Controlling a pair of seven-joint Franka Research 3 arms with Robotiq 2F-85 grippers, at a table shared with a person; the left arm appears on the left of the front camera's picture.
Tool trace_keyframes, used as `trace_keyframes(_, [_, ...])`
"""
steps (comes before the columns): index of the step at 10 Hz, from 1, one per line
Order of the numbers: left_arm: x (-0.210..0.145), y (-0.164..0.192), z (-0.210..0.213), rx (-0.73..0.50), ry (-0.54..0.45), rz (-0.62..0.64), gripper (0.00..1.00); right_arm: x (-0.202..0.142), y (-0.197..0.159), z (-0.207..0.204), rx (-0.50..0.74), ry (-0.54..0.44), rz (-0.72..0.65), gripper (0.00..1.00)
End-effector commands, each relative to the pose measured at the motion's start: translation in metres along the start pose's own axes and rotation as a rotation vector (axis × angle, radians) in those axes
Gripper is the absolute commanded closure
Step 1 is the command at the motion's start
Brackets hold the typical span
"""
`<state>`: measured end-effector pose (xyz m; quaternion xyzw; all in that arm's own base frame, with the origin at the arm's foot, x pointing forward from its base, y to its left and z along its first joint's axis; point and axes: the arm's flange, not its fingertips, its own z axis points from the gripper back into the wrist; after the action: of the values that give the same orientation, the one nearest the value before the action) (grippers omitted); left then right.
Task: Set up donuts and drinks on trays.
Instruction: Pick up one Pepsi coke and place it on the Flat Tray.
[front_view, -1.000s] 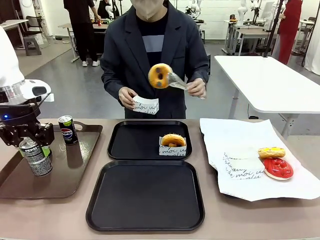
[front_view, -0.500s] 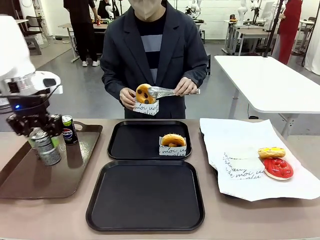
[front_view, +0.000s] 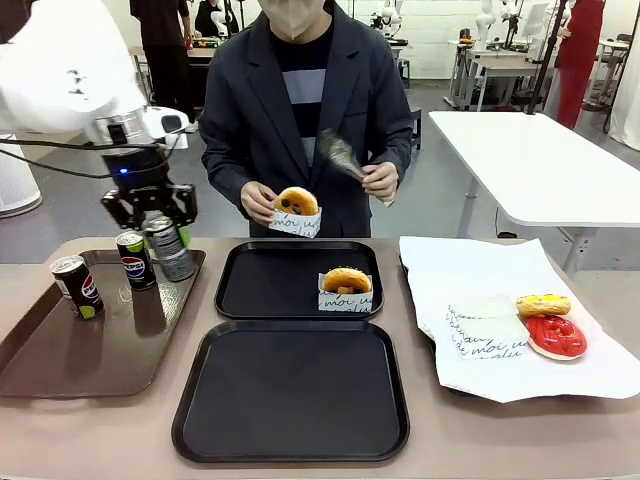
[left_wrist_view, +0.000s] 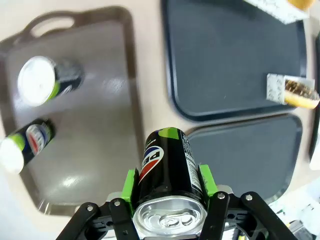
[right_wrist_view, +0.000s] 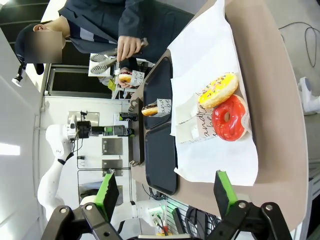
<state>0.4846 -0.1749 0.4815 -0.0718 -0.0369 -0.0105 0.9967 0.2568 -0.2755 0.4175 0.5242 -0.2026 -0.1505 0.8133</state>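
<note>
Black fingers with green pads, those of the left gripper (front_view: 152, 212), are clenched on a Pepsi can (front_view: 172, 250). They grip it just below its silver top and hold it in the air, slightly tilted, over the corner of the brown tray (front_view: 60, 370) nearest the black trays. In the left wrist view the pads (left_wrist_view: 131, 184) press flat against opposite sides of the can, logo facing up. Two more cans stand upright on the brown tray: one can (front_view: 78, 286) near its left rim and another can (front_view: 134, 260) toward its far edge, just beside the lifted one.

The right gripper (right_wrist_view: 165, 192) hangs released, its pads wide apart with nothing between them, above the paper-covered end of the table.

The far black tray (front_view: 260, 290) carries one golden donut (front_view: 346, 280) in a printed sleeve, close to its right rim. The near black tray (front_view: 290, 390) lies just in front of it.

Across the table, one hand (front_view: 258, 200) of the person holds a sleeved donut (front_view: 296, 205) above the far tray's far edge. The other hand (front_view: 380, 180) raises metal tongs (front_view: 338, 153). On the white paper (front_view: 450, 270) at the right, a yellow-iced donut (front_view: 543, 304) and a red-iced donut (front_view: 555, 335) lie touching.
</note>
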Motion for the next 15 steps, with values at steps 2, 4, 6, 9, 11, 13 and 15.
trace_keyframes(2, [-0.002,0.006,-0.014,-0.015,0.046,-0.003,0.41,0.0,-0.001,0.001,0.002,0.012,-0.002,0.0])
trace_keyframes(4, [-0.086,0.06,-0.012,0.026,0.116,-0.104,0.41,0.0,-0.001,0.001,0.002,0.012,-0.002,0.0])
trace_keyframes(6, [-0.131,0.081,-0.006,0.031,0.062,-0.141,0.41,0.0,-0.001,0.001,0.002,0.012,-0.002,0.0])
trace_keyframes(9, [-0.116,0.074,-0.007,0.042,0.059,-0.125,0.41,0.0,-0.001,0.001,0.002,0.012,-0.002,0.0])
trace_keyframes(11, [-0.096,0.045,0.001,0.084,0.016,-0.107,0.41,0.0,-0.001,0.001,0.002,0.012,-0.002,0.0])
trace_keyframes(13, [-0.064,0.0,0.011,0.136,-0.023,-0.091,0.41,0.0,-0.001,0.001,0.002,0.012,-0.002,0.0])
trace_keyframes(15, [-0.013,-0.049,0.006,0.228,-0.051,-0.021,0.41,0.0,-0.001,0.001,0.002,0.012,-0.002,0.0])
